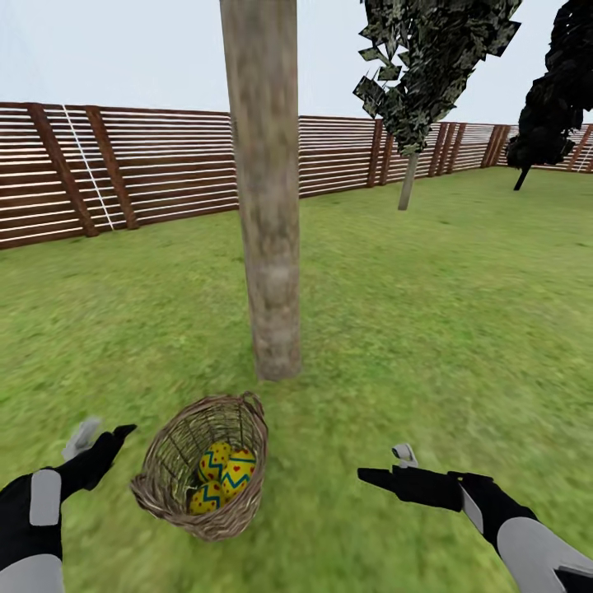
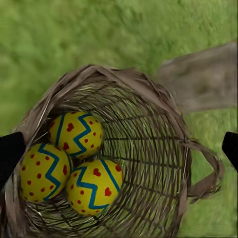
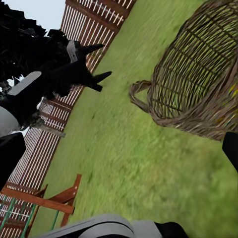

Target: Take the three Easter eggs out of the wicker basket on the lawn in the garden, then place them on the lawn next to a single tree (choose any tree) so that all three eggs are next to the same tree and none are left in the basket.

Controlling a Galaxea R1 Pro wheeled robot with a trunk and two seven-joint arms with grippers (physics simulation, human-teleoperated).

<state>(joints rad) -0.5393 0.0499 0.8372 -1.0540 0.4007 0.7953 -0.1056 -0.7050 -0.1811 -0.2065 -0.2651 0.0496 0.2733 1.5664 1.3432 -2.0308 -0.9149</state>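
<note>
The wicker basket lies tilted on the lawn, just in front of the thick grey-brown tree. All three Easter eggs are inside it: one, a second and a third. My left gripper hovers open to the basket's left, aimed at its mouth. In the left wrist view the eggs sit clustered on the weave. My right gripper is open and empty, to the right of the basket.
A brown slatted fence closes off the garden behind the tree. Two thin-trunked dark-leaved trees stand at the back right. A wooden playset appears in the right wrist view. Open grass spreads around the trunk's base.
</note>
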